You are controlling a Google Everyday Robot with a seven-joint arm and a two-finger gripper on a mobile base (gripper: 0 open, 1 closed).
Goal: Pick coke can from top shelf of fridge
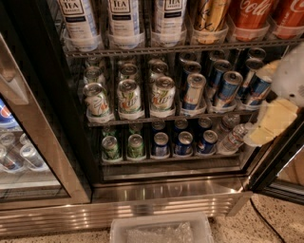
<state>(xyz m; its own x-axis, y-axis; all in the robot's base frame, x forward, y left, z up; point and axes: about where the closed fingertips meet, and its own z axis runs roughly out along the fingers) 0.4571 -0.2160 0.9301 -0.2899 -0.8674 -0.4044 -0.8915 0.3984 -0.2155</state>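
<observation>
Two red-orange coke cans stand in clear holders at the right end of the top shelf, cut off by the frame's top edge. The fridge fills the view, with a dark interior and a ribbed steel base. My gripper, white and cream, is at the right edge, in front of the middle rack. It is below and to the right of the coke cans and holds nothing that I can see.
A gold-and-black can and tea bottles share the top shelf. Blue-silver cans and green-white cans fill the lower racks. The black-framed door stands open at right. A Pepsi unit is at left, a clear bin on the floor.
</observation>
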